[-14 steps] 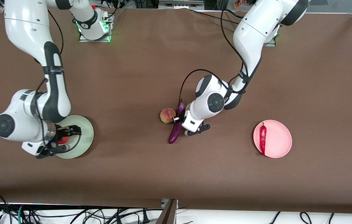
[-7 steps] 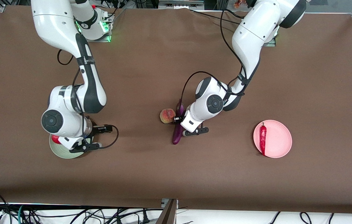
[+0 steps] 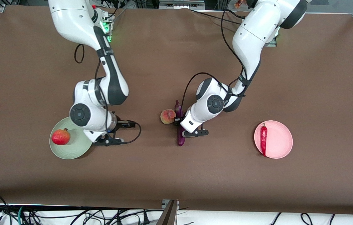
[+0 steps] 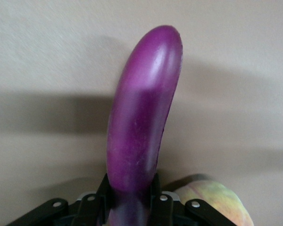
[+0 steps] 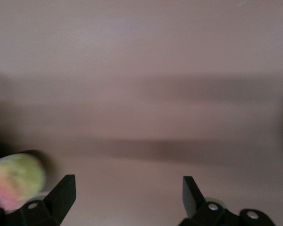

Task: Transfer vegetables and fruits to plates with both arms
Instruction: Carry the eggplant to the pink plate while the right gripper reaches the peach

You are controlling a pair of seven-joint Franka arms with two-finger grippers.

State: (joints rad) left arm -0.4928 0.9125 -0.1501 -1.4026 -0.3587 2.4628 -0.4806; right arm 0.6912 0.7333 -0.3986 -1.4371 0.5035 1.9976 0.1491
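Note:
My left gripper (image 3: 180, 124) is shut on the purple eggplant (image 3: 181, 139) around its middle, beside the peach (image 3: 167, 116) at the table's middle. In the left wrist view the eggplant (image 4: 142, 117) sticks out from between the fingers (image 4: 102, 197), with the peach (image 4: 217, 203) beside them. My right gripper (image 3: 121, 133) is open and empty over the table beside the pale green plate (image 3: 72, 152), which holds the pomegranate (image 3: 61, 137). The right wrist view shows the open gripper (image 5: 127, 193) and the peach (image 5: 14, 184). The red chili (image 3: 263, 139) lies on the pink plate (image 3: 279, 140).
The brown table (image 3: 257, 78) stretches wide around both plates. Cables hang below its front edge (image 3: 101, 215). Both arm bases stand at the edge farthest from the front camera.
My right gripper has let go of the pomegranate on the green plate and moved toward the table's middle. My left gripper has swung the eggplant's free end slightly toward the pink plate.

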